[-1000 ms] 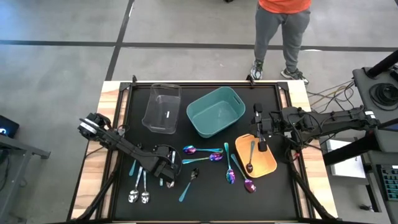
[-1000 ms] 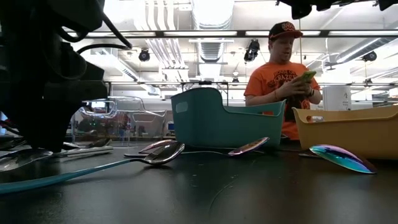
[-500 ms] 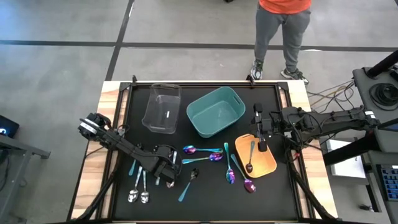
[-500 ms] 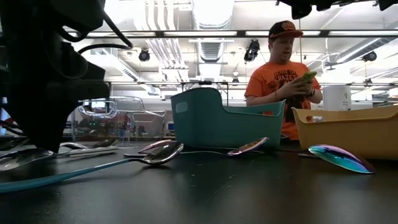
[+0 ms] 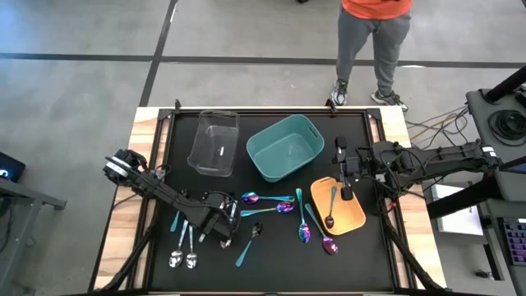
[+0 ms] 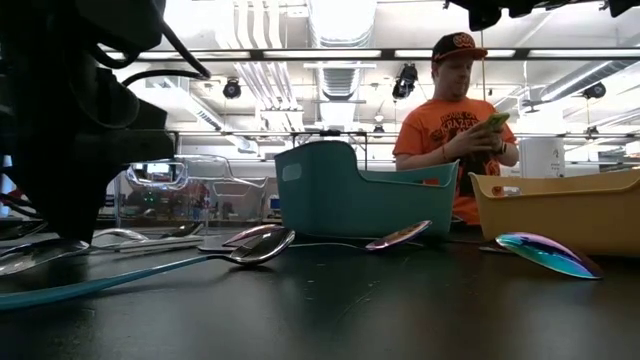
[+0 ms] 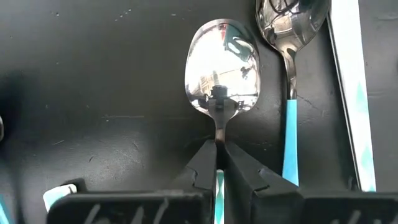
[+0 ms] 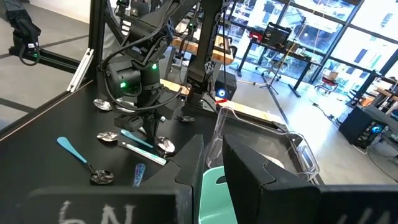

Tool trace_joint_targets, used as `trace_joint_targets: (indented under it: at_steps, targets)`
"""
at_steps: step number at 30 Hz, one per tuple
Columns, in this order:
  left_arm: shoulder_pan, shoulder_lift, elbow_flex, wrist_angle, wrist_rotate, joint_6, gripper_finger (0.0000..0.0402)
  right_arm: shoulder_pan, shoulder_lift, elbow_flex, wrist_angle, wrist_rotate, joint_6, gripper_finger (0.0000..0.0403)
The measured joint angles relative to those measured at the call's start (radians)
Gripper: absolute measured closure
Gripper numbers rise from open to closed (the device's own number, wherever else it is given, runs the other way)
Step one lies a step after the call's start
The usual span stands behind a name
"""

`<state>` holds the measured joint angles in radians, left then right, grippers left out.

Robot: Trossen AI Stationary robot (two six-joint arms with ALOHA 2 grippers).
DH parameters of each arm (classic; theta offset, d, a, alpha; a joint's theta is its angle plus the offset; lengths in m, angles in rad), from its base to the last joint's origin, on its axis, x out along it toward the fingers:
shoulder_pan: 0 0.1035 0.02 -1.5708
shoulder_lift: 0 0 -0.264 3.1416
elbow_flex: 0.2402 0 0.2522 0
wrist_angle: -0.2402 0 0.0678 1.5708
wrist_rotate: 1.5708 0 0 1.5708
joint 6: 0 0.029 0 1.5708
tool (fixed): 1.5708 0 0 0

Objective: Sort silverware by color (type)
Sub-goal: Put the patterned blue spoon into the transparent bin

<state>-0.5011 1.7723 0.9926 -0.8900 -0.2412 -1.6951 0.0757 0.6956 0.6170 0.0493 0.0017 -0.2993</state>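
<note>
The left tool (image 7: pixel 217 163) is clenched on a teal-handled spoon's (image 7: pixel 222 68) neck, bowl just ahead on the mat.

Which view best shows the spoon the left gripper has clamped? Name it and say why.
The left wrist view: the left gripper is shut on the teal-handled spoon at its neck, bowl fully visible. In the high view the arm hides most of it; the low view shows only a dark arm there; the right wrist view shows it small and distant.

1 spoon (image 5: pixel 330 210) lies in the tray (image 5: pixel 355 219) (right of both bins (image 5: pixel 284 148)).
</note>
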Motion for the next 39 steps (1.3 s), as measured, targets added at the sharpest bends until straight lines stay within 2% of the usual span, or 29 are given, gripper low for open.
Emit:
trace_joint_targets:
  at_steps: [9,13,17,19,22,26,29,32,39]
  targets:
    - [0.0,-0.091,-0.005,-0.028,-0.011,0.034,0.0401,0.0,0.0,0.0,0.0,0.0,0.001,0.0349]
    - [-0.002,-0.18,-0.004,-0.021,-0.044,0.134,0.0401,0.0,0.0,0.0,0.0,-0.001,0.011,0.0349]
    - [-0.006,-0.287,0.008,0.001,-0.14,0.267,0.0401,0.0,0.0,0.0,0.0,-0.001,0.01,0.0349]
    - [-0.006,-0.343,0.016,0.071,-0.211,0.371,0.0401,0.0,0.0,0.0,0.003,-0.001,0.01,0.0349]
    - [-0.006,-0.418,0.018,0.271,-0.301,0.607,0.0401,0.0,0.004,0.0,0.024,-0.009,0.009,0.0349]
    - [-0.005,-0.478,0.011,0.629,-0.312,1.029,0.0401,0.0,0.04,0.0,0.071,-0.021,-0.002,0.0349]
    - [-0.003,-0.486,0.011,0.858,-0.239,1.326,0.0401,0.0,0.087,0.0,0.137,-0.064,-0.033,0.0349]
    - [0.006,-0.478,0.01,1.008,-0.14,1.542,0.0401,0.0,0.132,0.0,0.223,-0.118,-0.055,0.0349]
    - [0.017,-0.403,0.003,1.222,0.055,1.863,0.0401,0.0,0.208,0.025,0.303,-0.167,-0.063,0.0349]
